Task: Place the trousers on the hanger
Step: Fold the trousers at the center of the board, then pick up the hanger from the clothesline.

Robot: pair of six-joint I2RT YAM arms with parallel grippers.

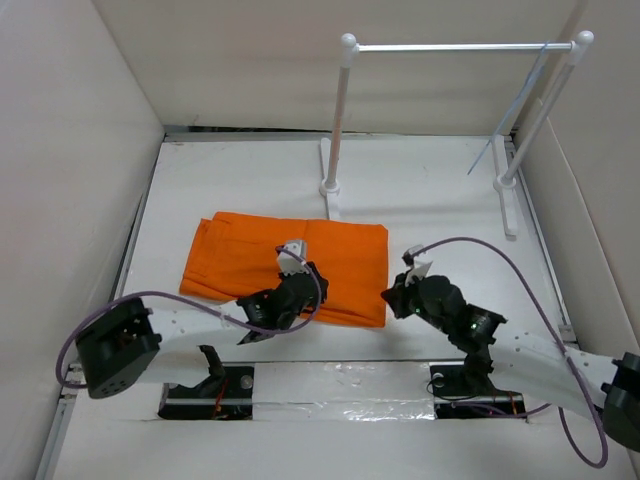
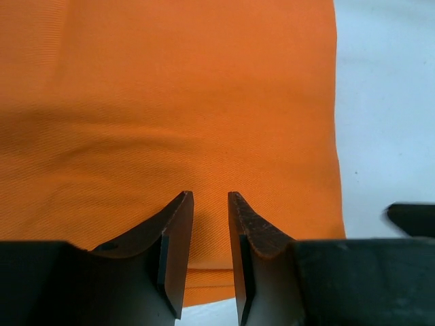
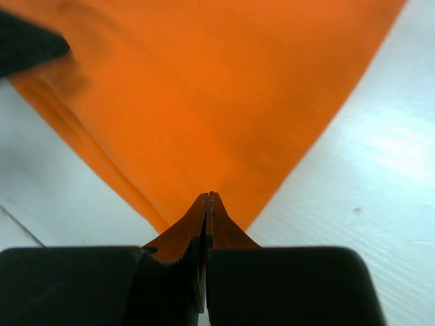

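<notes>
From the top view I see the trousers (image 1: 250,255) folded flat in the middle of the desk (image 1: 430,200), a bit toward the left edge. The hanger (image 1: 508,112) hangs from the right end of the rack (image 1: 455,47), near the far right corner (it is so thin I can hardly make it out). My left arm (image 1: 280,300) reaches over the near edge of the cloth. My right arm (image 1: 440,305) sits just beside the cloth's near right corner.

In the left wrist view, orange trousers (image 2: 170,102) fill most of the picture. The left jaws are open only a little, with a thin gap and nothing in it, above the cloth's near edge.

In the right wrist view, the right jaws are pressed tight together. Their tip is at the corner of the trousers (image 3: 204,88). I cannot tell if any cloth is caught.
</notes>
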